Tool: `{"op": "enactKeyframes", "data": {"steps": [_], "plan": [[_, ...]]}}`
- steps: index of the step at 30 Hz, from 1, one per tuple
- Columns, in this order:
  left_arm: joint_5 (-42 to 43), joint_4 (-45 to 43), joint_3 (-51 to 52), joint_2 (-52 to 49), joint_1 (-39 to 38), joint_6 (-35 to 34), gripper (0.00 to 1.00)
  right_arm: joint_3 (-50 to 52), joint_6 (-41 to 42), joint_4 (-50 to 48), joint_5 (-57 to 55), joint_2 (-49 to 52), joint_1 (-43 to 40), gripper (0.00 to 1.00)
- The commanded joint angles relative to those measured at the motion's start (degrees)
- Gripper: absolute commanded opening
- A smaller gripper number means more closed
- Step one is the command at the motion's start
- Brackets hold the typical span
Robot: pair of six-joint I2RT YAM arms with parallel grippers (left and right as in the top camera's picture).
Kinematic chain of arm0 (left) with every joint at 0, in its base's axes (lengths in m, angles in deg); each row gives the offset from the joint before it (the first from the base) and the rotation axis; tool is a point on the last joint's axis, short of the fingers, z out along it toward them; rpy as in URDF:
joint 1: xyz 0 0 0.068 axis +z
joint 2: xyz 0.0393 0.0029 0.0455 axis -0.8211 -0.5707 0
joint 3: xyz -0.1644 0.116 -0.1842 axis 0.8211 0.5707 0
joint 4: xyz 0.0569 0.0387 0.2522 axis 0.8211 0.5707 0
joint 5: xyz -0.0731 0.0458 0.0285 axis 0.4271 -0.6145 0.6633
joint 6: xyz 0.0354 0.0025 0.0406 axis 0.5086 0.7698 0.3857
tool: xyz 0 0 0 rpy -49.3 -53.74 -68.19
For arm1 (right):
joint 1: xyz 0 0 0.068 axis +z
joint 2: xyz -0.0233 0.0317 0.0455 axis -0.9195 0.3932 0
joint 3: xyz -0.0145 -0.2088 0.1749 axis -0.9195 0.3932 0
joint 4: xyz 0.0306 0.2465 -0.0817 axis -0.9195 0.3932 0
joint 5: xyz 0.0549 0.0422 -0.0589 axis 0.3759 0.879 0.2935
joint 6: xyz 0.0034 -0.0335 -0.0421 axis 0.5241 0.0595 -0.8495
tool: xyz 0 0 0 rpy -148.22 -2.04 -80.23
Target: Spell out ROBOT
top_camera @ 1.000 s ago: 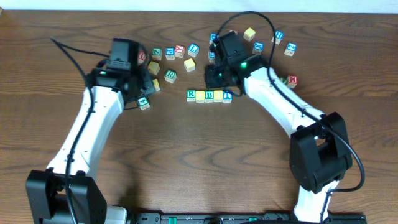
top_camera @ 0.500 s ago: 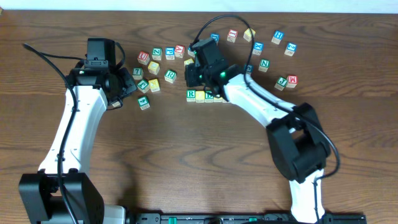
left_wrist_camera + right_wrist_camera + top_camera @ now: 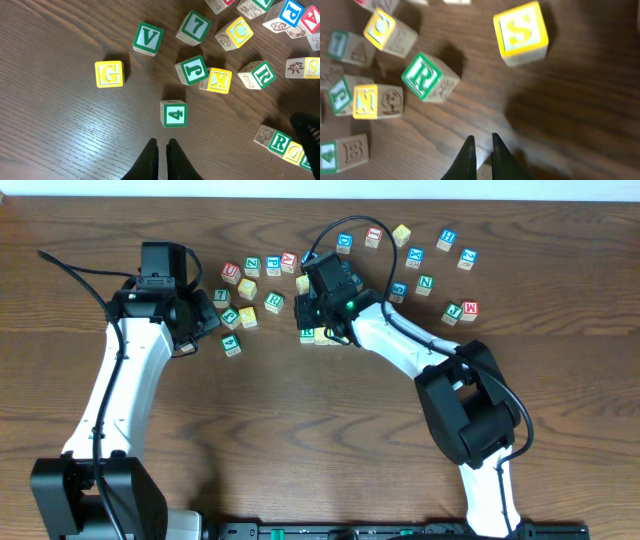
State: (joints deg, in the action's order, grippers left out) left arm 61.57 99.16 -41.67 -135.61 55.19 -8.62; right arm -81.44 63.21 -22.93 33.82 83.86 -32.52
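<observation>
The right gripper (image 3: 481, 137), fingers pressed together and pinching nothing, hung low over the word row just toward 12 o'clock from the middle of the table (image 3: 300, 440). Seen from above, its wrist covered most of that row. Only the green R cube (image 3: 307, 333) at the row's 9 o'clock end and the yellow cube (image 3: 322, 335) touching it showed. Whether the remaining letters sat in line beneath the arm could not be told. From the right wrist camera, a yellow S cube (image 3: 521, 32) lay at 1 o'clock from the fingertips and a stray R cube (image 3: 425, 76), tilted, at 10 o'clock.

Well apart, at 9 o'clock from the row, the left gripper (image 3: 162, 144) was also pressed together and empty above bare wood. A green 4 cube (image 3: 174, 113) sat just beyond its tips at 12 o'clock, and a yellow G cube (image 3: 109, 74) lay alone at 10 o'clock. A green J cube (image 3: 191, 70) touched a yellow K cube (image 3: 217, 80) at 1 o'clock.
</observation>
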Motion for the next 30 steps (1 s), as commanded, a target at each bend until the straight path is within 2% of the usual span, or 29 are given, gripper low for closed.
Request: {"op": "enactKeyframes", "data": {"steps": [1,10,30], "plan": [[-0.94,0.37,0.92,0.79,0.20,0.31,0.09,-0.52,0.81,0.39,-0.61,0.37,0.70,0.05],[-0.92,0.39,0.92,0.79,0.20,0.33,0.09,-0.52,2.12,1.92,-1.05,0.37,0.81,0.01],[-0.94,0.42,0.92,0.79,0.20,0.33,0.09,-0.52,2.73,4.13,-1.01,0.37,0.98,0.01]]}}
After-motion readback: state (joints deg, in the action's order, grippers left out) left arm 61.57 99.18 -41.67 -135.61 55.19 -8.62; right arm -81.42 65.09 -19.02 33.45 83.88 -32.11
